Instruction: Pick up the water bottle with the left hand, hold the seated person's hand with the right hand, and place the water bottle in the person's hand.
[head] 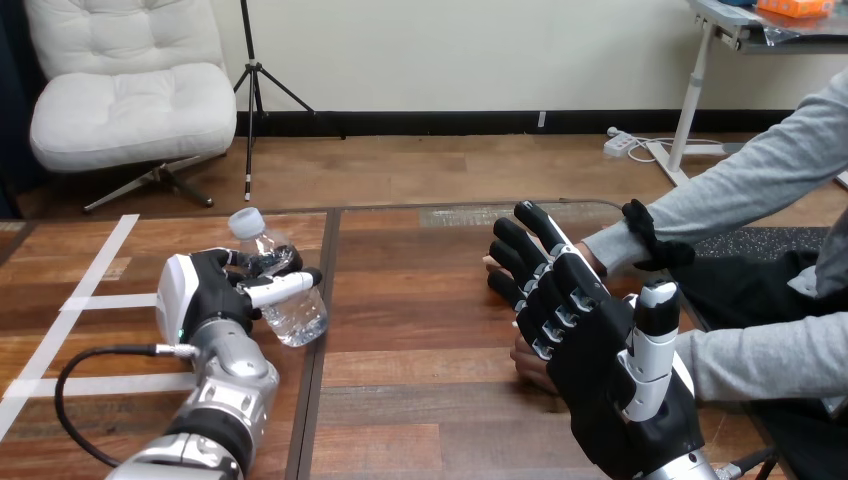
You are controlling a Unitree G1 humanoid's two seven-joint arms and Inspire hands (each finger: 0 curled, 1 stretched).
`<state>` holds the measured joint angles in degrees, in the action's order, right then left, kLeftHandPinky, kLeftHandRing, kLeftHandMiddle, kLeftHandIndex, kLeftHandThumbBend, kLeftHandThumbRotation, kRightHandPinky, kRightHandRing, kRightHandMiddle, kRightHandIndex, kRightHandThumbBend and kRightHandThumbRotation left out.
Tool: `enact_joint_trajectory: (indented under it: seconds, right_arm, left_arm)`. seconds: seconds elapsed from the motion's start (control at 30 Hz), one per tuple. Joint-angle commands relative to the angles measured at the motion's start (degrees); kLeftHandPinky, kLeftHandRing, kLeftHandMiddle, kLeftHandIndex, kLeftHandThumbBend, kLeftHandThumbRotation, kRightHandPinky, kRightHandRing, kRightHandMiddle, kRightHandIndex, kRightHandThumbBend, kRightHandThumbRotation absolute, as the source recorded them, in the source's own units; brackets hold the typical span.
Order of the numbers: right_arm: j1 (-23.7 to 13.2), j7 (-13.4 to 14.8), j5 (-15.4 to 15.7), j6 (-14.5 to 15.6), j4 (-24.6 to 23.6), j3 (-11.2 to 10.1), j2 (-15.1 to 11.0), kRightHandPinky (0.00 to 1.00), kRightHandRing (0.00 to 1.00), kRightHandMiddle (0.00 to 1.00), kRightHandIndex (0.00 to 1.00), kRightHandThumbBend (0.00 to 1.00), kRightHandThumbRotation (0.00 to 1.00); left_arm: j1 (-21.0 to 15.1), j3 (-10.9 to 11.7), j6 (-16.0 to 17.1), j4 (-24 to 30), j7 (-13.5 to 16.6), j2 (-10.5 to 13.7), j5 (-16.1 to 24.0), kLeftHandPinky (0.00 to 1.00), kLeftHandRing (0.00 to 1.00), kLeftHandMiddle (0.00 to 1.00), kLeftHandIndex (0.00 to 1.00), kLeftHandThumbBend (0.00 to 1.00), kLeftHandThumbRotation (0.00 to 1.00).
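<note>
The left hand (212, 295) has the bottle (290, 300). Its fingers and thumb are curled round the middle of the bottle, over the left half of the table (420, 330) and fairly close to the far edge. The bottle leans, with its cap towards the far left corner and its base towards the near right. I can't tell whether the base touches the wood or has come clear of it.

Over by the right edge, the right hand (590, 345) is spread flat with its fingers straight, gripping nothing. It hovers over the person's two hands. The person's near hand (528, 365) shows just under its fingers, and a fingertip of the person's far hand (487, 263) pokes out past them. The hands aren't touching, and I see no finger or thumb closed round either one, so I wouldn't call that a hold yet.

What matters next is the gap. The person's hands lie well to the right of the bottle, across the bare middle of the table, and at about the same distance from the far edge. By my reckoning, the left arm has to carry the bottle sideways to the right. It will probably also have to straighten the bottle so the base goes down first. Meanwhile the right hand has to shift so that a palm is free to take it.
</note>
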<state>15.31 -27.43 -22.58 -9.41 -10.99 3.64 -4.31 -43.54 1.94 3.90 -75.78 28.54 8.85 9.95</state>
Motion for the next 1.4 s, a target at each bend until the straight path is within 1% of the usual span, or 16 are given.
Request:
enact_joint_trajectory:
  seconds: [0.0,0.13,0.27,0.57,0.63,0.73,0.83,1.07,1.23,1.37]
  right_arm:
    - [-3.51,-0.57,-0.77,-0.77,-0.59,-0.47,0.22,1.0,1.0,0.97,0.99,0.99,1.0]
    - [-3.88,-0.54,-0.62,-0.94,-0.1,-0.55,0.33,1.0,1.0,0.97,0.99,0.98,1.0]
    - [-4.39,-0.19,-0.34,-1.05,0.54,-0.77,0.48,1.0,0.99,0.97,0.98,0.98,1.0]
    - [-5.75,0.19,0.41,-1.66,2.02,-1.4,0.38,1.0,0.98,0.96,0.98,0.97,1.0]
    - [-6.02,0.19,0.47,-1.67,2.29,-1.53,0.33,1.0,0.97,0.96,0.98,0.97,1.0]
    - [-6.64,-0.03,0.97,-2.5,3.1,-1.79,0.13,1.0,0.97,0.97,0.98,0.96,1.0]
    - [-7.32,0.21,1.26,-2.3,3.75,-2.08,-0.02,1.0,0.98,0.97,0.98,0.96,1.0]
    - [-8.94,0.06,1.78,-2.44,5.49,-2.82,-0.52,1.0,0.98,0.96,0.98,0.95,1.0]
    - [-9.99,-0.32,1.99,-2.75,6.67,-3.29,-0.72,1.0,0.99,0.96,0.98,0.94,1.0]
    - [-10.9,0.04,2.97,-3.21,7.63,-3.73,-0.97,1.0,0.99,0.96,0.98,0.93,1.0]
  left_arm:
    - [-1.76,-1.49,3.52,3.98,1.51,0.43,1.75,0.17,0.23,0.3,0.45,0.82,0.0]
    - [-1.66,-2.08,4.09,4.21,2.08,0.44,2.07,0.16,0.22,0.29,0.45,0.82,0.0]
    - [-1.53,-4.03,4.59,4.39,3.79,0.78,4.3,0.15,0.21,0.29,0.45,0.82,0.0]
    - [-1.3,-7.26,5.63,4.68,7.23,1.64,8.86,0.16,0.22,0.3,0.46,0.84,0.0]
    - [-1.28,-7.49,5.87,4.67,7.77,1.74,9.49,0.17,0.23,0.31,0.46,0.84,0.0]
    - [-1.24,-7.63,6.12,4.84,8.65,1.78,9.93,0.18,0.24,0.32,0.45,0.83,0.0]
    - [-1.19,-7.65,6.88,4.84,9.86,1.79,10.45,0.2,0.27,0.34,0.45,0.83,0.0]
    - [-1.05,-9.8,7.57,4.93,13.24,2.42,13.34,0.22,0.29,0.36,0.43,0.81,0.0]
    - [-1.0,-10.81,8.08,4.93,14.69,2.81,14.66,0.24,0.31,0.39,0.45,0.8,0.0]
    - [-0.89,-11.38,9.05,5.1,16.18,3.03,15.49,0.25,0.32,0.4,0.45,0.81,0.0]
